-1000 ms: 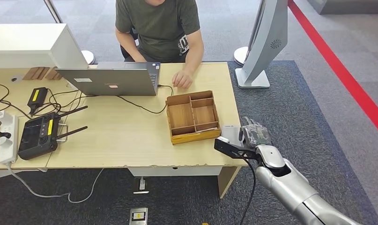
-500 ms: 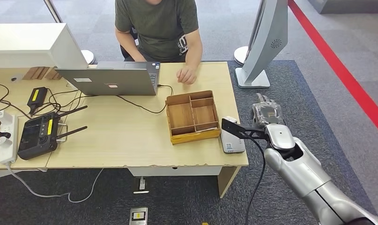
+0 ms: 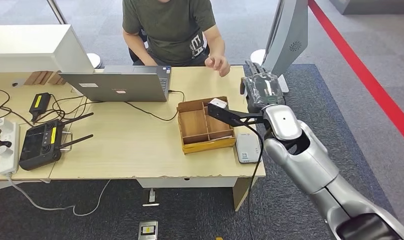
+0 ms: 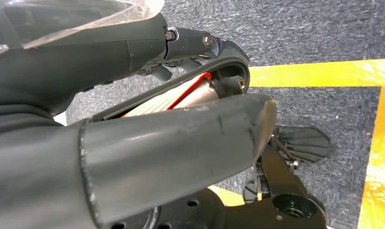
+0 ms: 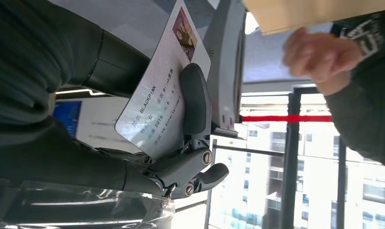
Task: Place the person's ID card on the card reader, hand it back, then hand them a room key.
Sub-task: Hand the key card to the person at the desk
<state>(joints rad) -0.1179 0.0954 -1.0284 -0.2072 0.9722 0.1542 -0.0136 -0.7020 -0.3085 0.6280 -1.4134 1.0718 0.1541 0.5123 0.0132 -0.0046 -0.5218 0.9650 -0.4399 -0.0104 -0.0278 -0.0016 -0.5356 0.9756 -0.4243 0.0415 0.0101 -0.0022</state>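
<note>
My right hand (image 3: 262,86) is raised over the table's far right corner and pinches the white ID card (image 5: 158,90) between thumb and fingers; printed text and a small photo show on it. The person's hand (image 3: 218,63) is lifted off the table, a short way from my hand, and the right wrist view also has the person's hand (image 5: 319,50) beyond the card. The grey card reader (image 3: 248,147) lies flat near the table's front right corner, with nothing on it. My left hand (image 4: 147,109) hangs over the floor, holding nothing.
A wooden compartment tray (image 3: 189,145) sits left of the reader. A laptop (image 3: 117,85), cables, a black controller (image 3: 39,142) and a power strip (image 3: 4,145) take up the left. A grey stand (image 3: 285,40) rises behind my hand.
My right arm has risen from beside the reader at the table's front right and swung forward toward the person. The person's hand has lifted off the table and moved right.
</note>
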